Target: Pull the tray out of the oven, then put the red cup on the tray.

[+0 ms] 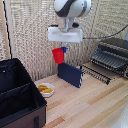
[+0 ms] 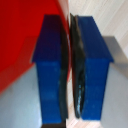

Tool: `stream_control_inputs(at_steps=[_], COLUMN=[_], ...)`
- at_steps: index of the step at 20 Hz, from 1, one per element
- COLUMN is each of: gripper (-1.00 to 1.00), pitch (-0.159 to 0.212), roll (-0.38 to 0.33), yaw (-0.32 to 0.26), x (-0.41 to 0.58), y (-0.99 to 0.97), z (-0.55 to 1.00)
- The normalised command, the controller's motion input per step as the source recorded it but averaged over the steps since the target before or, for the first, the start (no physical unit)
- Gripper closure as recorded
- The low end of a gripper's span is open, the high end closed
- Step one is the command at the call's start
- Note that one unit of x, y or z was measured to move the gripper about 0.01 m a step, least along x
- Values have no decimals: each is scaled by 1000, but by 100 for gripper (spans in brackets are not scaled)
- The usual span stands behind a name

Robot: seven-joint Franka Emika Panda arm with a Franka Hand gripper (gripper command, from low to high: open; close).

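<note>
The red cup (image 1: pixel 58 56) hangs in the air above the upright dark blue board (image 1: pixel 70 74), held by its rim in my gripper (image 1: pixel 63 49). In the wrist view my gripper (image 2: pixel 70 65) is shut, its blue fingers (image 2: pixel 49 70) pinching the thin wall of the red cup (image 2: pixel 20 35). The oven (image 1: pixel 116 46) stands at the exterior view's right. The tray (image 1: pixel 106 60), a rack of dark parallel bars, sticks out of its front over the lowered door.
A large black fabric case (image 1: pixel 17 95) lies open at the exterior view's left. A white bowl with yellow food (image 1: pixel 46 89) sits on the wooden table (image 1: pixel 85 105) beside it. A woven screen backs the scene.
</note>
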Motion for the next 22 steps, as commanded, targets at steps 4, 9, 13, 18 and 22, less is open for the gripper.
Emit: stream_control_inputs(at_steps=[4,9,13,18,22], gripper=[100,100,100,100,100], pitch=[37,-16,-14,-10,0], roll=[10,0,0,0,0], yaw=[-140,-164,-127,-120,-115], x=[295,302,166,21,0], y=[-639,-648,-791,-846,-870], z=[753,436,305,179,137])
